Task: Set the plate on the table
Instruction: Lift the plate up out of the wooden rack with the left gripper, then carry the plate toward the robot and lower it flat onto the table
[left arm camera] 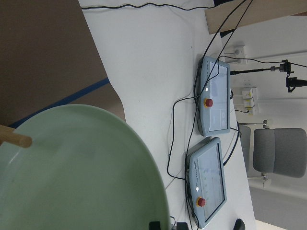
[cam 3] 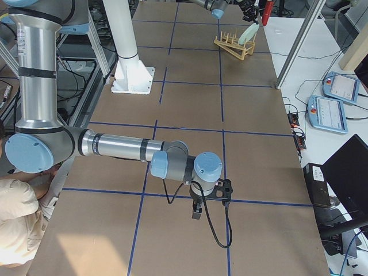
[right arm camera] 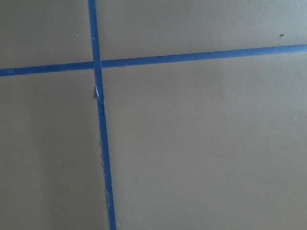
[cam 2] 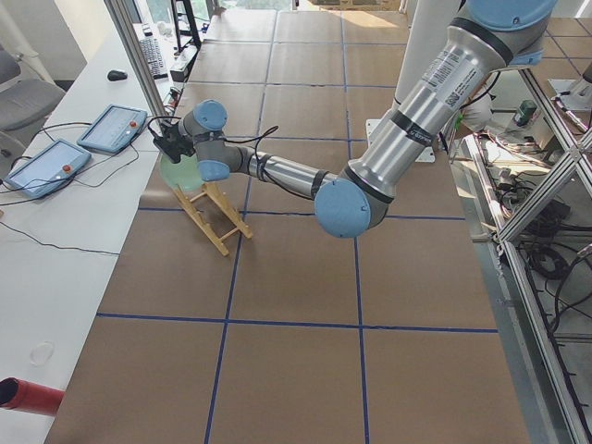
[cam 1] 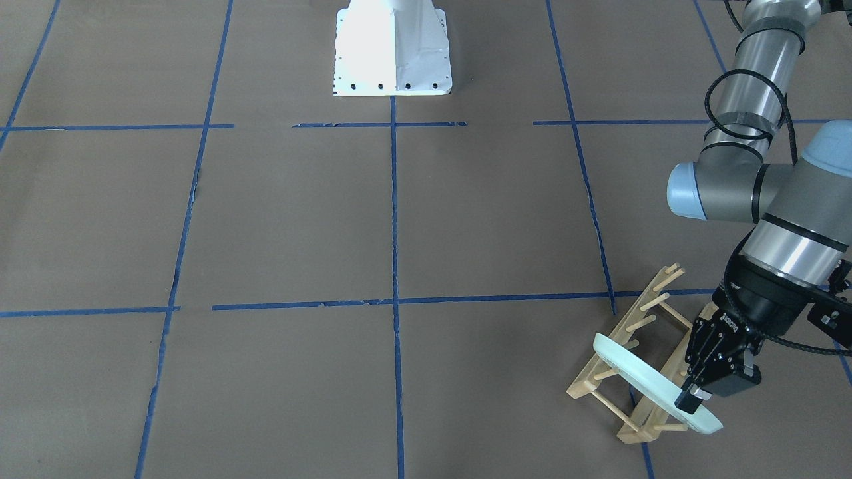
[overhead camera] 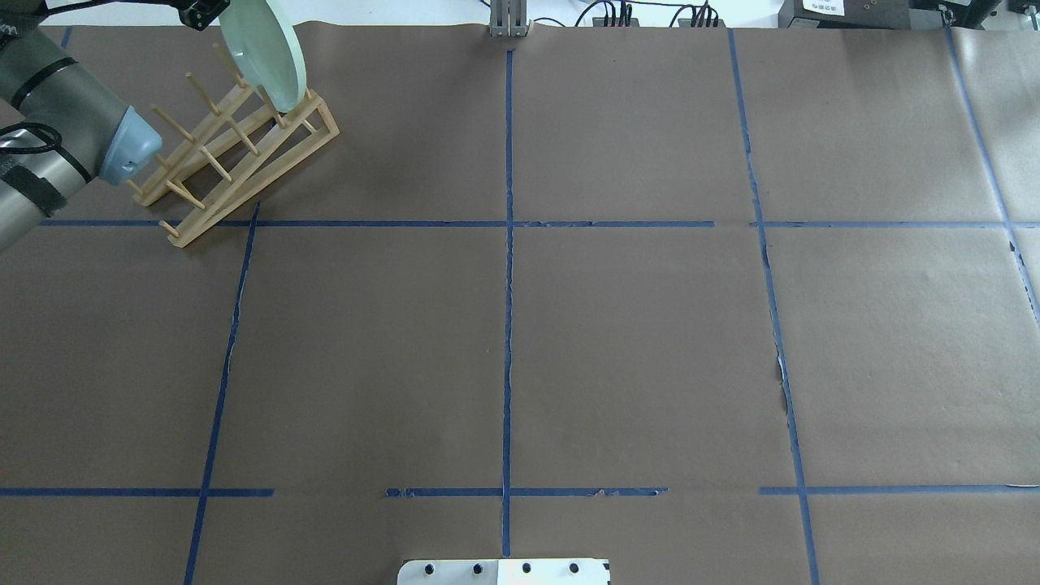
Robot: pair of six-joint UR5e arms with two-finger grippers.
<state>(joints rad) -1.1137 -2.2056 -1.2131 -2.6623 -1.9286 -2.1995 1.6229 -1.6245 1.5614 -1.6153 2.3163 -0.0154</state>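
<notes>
The pale mint-green plate (cam 1: pixel 642 376) stands on edge, tilted, between the pegs of a wooden rack (cam 1: pixel 649 313) on the brown-paper table (cam 1: pixel 466 219). My left gripper (cam 1: pixel 692 394) reaches down to the plate's upper rim and is shut on it. In the overhead view the plate (overhead camera: pixel 272 57) and rack (overhead camera: pixel 244 146) are at the far left corner. The left wrist view shows the plate's face (left arm camera: pixel 81 177) at its lower left, with one peg (left arm camera: pixel 14 139) in front. My right gripper (cam 3: pixel 196 213) hangs low over the table and shows only in the exterior right view; I cannot tell if it is open or shut.
The white metal base (cam 1: pixel 393 53) stands at the robot's side of the table. The table's far edge runs just behind the rack; beyond it a white bench holds two control pendants (left arm camera: pixel 216 103). A person (cam 3: pixel 17 218) is near the right arm's base.
</notes>
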